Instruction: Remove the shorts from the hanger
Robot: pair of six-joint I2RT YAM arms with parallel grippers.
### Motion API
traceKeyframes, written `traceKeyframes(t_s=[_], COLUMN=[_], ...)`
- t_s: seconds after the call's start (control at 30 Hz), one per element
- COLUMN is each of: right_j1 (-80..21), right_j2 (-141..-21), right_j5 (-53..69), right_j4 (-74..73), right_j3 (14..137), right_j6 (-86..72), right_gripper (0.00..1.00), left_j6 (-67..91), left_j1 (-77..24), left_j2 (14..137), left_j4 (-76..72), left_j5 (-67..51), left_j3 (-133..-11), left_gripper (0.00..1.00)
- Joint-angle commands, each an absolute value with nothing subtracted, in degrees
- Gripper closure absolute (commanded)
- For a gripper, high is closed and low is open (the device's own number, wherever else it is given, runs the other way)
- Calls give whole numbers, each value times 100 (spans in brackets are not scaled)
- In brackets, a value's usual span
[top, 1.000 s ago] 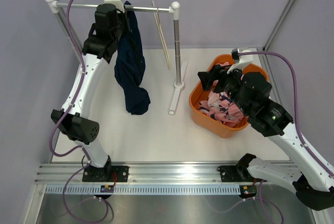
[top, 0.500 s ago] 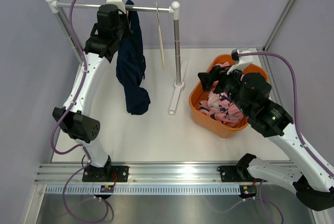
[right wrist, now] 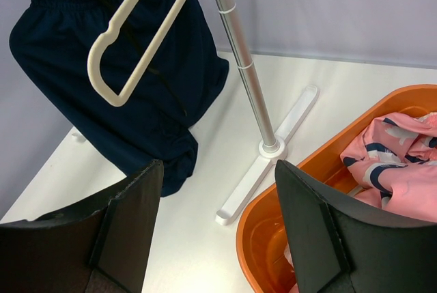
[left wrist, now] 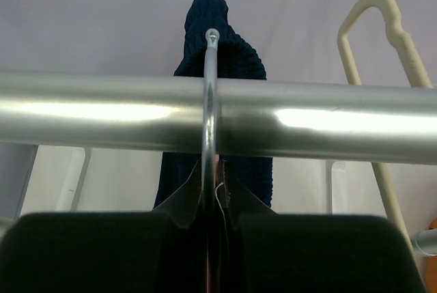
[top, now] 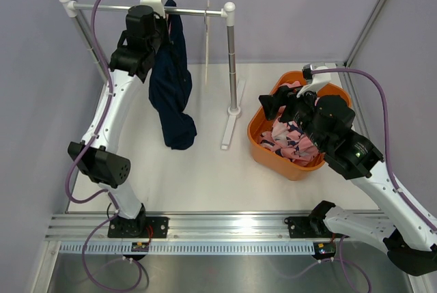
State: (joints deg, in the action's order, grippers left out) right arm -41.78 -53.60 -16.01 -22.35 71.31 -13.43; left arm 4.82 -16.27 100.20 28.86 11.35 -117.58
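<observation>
The navy shorts (top: pixel 171 95) are hanging at the back left from the rail (top: pixel 109 7). They are draped on a hanger that the cloth is mostly hiding; only its wire hook (left wrist: pixel 210 88) is showing, sitting over the bar. The lower end of the cloth is coming down close to the table (top: pixel 205 170), but I cannot tell if it is touching. The left gripper (left wrist: pixel 210 201) is raised to the rail with its fingers pressed together, and in the left wrist view they are pinching the stem of that wire hook just under the bar.

A little to the right on the same rail, a bare cream hanger (right wrist: pixel 162 33) is hanging free. The pink shorts (top: pixel 290 139) are lying crumpled inside the orange basket (top: pixel 273 156) on the right side of the table. The right gripper (right wrist: pixel 217 177) is hovering over the left part of this basket, fingers spread wide and carrying nothing.

In my judgement the task is about half done: the pink pair is off its hanger, while the navy pair is waiting to be freed from the hooked hanger.
</observation>
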Motion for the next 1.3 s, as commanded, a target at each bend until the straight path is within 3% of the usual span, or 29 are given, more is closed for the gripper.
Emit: traceKeyframes(t_s=[0.0,0.5,0.87,1.1,1.27], right_j1=[-4175,-4184,-4175,-4184,-4175], right_j2=[-5300,-5238,-5203,-5326,-5370], right_j5=[-1732,-1714,-1643,-1565,-1319], right_j4=[-2065,-2048,-2013,-2171,-2293], right_j3=[7146,7093,6996,7040,7101], right_j6=[-1257,-1274,-1318,-1353,-1450], right_gripper=[25,25,25,23,23], left_j6=[246,474,904,949,1098], left_j1=[-1600,-1600,-1617,-2309,-3117], left_j2=[9457,9167,8412,7920,7217], left_j4=[2223,2777,3286,4464,5062], left_j5=[958,1134,1046,2107,2258], left_j3=[-12005,-11883,-10864,-10811,-9916], left_gripper=[100,100,100,100,100])
